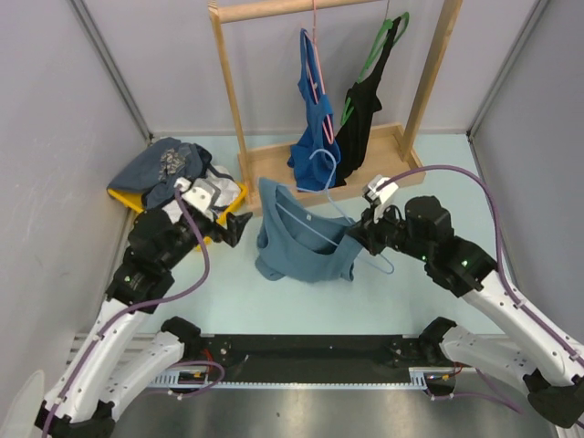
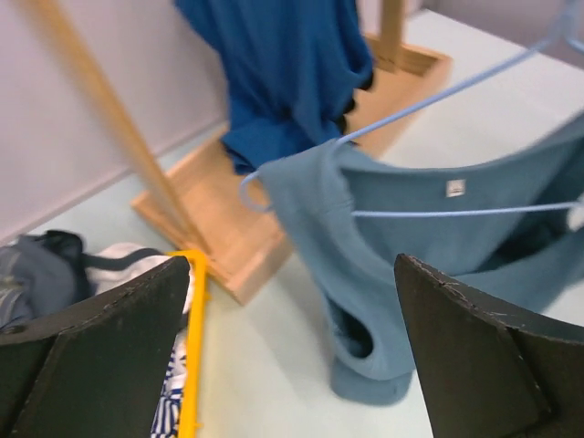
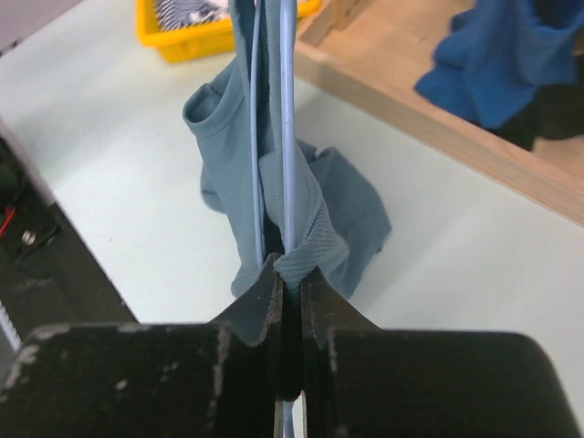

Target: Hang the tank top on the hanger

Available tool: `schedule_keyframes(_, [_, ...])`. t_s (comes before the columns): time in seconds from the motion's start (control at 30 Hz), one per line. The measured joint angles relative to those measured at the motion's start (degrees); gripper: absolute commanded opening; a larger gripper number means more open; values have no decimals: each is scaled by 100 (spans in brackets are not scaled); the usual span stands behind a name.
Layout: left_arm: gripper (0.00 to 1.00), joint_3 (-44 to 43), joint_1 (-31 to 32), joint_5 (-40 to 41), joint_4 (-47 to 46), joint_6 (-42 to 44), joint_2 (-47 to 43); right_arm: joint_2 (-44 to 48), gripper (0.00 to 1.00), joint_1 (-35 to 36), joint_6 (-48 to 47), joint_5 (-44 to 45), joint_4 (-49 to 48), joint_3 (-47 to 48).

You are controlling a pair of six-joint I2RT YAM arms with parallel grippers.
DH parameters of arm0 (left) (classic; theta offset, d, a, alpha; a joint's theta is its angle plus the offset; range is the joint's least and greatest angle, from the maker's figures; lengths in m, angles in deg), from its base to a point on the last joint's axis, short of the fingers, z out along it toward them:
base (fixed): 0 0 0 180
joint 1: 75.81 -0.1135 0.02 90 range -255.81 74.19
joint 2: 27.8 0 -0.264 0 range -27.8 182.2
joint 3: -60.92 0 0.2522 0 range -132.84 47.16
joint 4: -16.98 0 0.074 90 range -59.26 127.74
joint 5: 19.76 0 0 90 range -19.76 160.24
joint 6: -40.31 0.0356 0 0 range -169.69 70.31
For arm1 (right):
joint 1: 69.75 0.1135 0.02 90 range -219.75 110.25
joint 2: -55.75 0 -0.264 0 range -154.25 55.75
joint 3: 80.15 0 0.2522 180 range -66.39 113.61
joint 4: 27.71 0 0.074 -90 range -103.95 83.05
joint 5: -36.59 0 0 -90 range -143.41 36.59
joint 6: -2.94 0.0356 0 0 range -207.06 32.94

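Observation:
The dusty teal tank top (image 1: 297, 246) hangs bunched above the table in front of the rack, threaded on the pale blue wire hanger (image 1: 310, 219). The hanger's hook points toward the rack base. My right gripper (image 1: 358, 235) is shut on the hanger's wire (image 3: 287, 137) together with a fold of the tank top (image 3: 328, 210), holding that end well above the table; in the right wrist view the gripper (image 3: 289, 283) has its jaws pressed together. My left gripper (image 1: 239, 228) is open and empty just left of the tank top (image 2: 411, 237). The hanger (image 2: 456, 213) also shows in the left wrist view.
A wooden rack (image 1: 246, 169) stands behind, holding a royal-blue top (image 1: 315, 119) on a pink hanger and a black top (image 1: 365, 109) on a green hanger. A yellow basket (image 1: 123, 196) of clothes sits at the left, close to my left arm. Walls enclose both sides.

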Motion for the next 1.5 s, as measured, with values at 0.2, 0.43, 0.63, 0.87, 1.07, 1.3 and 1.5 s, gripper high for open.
schedule_keyframes(0.2, [99, -17, -629, 409, -282, -450, 205, 155, 0, 28, 243, 824, -9, 57])
schedule_keyframes(0.43, [99, 142, -1318, 299, -470, -944, 415, -186, 0, 317, 387, 1517, 17, 675])
schedule_keyframes(0.63, [99, 251, -1449, 201, -511, -1067, 398, -1082, 0, 1309, 422, 2538, -87, 1593])
schedule_keyframes(0.87, [100, 295, -1517, 168, -518, -1097, 321, -2326, 0, 1700, 551, 3445, -118, 2566])
schedule_keyframes(1.07, [99, 315, -1523, 166, -520, -1095, 219, -3307, 0, 1606, 481, 4009, 76, 3856])
schedule_keyframes(1.3, [99, 380, -1530, 166, -525, -1093, 83, -3904, 0, 988, 374, 3980, 205, 5178])
schedule_keyframes(1.5, [100, 398, -1530, 166, -525, -1093, 74, -4647, 0, 402, 304, 3484, 129, 6247])
